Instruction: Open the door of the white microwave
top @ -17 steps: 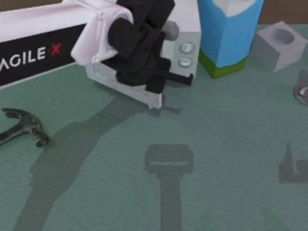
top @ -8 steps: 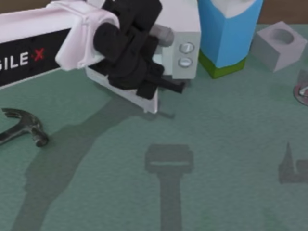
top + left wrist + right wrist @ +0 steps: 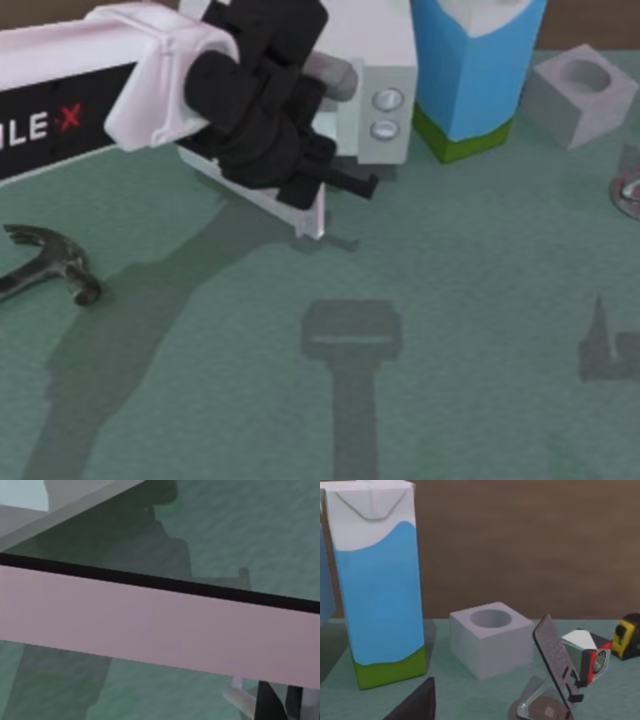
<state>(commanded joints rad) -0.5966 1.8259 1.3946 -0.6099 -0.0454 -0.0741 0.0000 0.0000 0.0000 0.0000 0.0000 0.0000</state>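
Note:
The white microwave stands at the back of the table, its two silver knobs facing forward. Its door stands partly swung out, the free edge pointing toward the table's front. My left gripper reaches over the door from the left and is shut on the door's handle. In the left wrist view the door's edge crosses as a pale band, with the grey handle beside a dark finger. My right arm is parked out of the top view; a dark piece of my right gripper shows.
A blue-and-green carton stands right of the microwave, then a grey cube with a round hole. A hammer lies at the left edge. A speckled stand, a small red-and-white box and a tape measure sit at the right.
My left arm has drawn back to the left, and the door's free edge has swung with it, farther from the microwave's front.

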